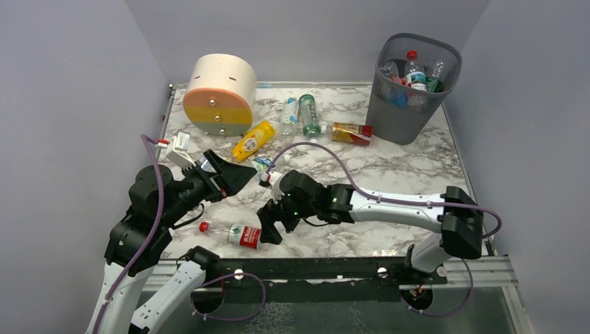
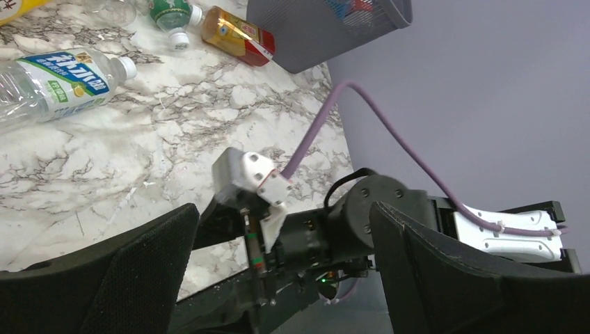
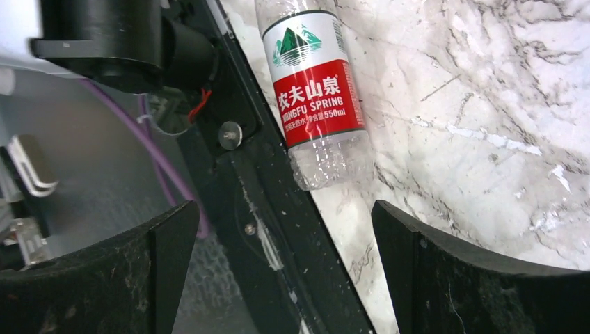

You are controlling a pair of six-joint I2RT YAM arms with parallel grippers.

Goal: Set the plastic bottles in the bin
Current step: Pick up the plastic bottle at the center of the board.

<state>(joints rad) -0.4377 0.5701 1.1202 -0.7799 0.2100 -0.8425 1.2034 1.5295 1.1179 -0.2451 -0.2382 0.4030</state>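
The bin [image 1: 410,94] stands at the table's far right with several bottles inside; its base shows in the left wrist view [image 2: 327,28]. A clear red-labelled bottle [image 1: 233,234] lies along the near edge. My right gripper [image 1: 267,224] is open and empty just right of it. In the right wrist view the bottle [image 3: 316,90] lies beyond the open gripper [image 3: 285,271], not between the fingers. My left gripper [image 1: 245,178] is open and empty, held above the table at the left, facing the right wrist [image 2: 282,278]. Yellow [image 1: 254,139], clear [image 1: 289,111], green [image 1: 309,115] and orange [image 1: 351,132] bottles lie mid-table.
A round beige-orange-yellow drawer unit [image 1: 219,94] stands at the far left. A blue-labelled bottle [image 2: 59,83] lies between the two grippers, mostly hidden in the top view [image 1: 263,164]. A black rail [image 3: 278,223] runs along the table's near edge. A purple cable [image 1: 327,149] arcs over the middle.
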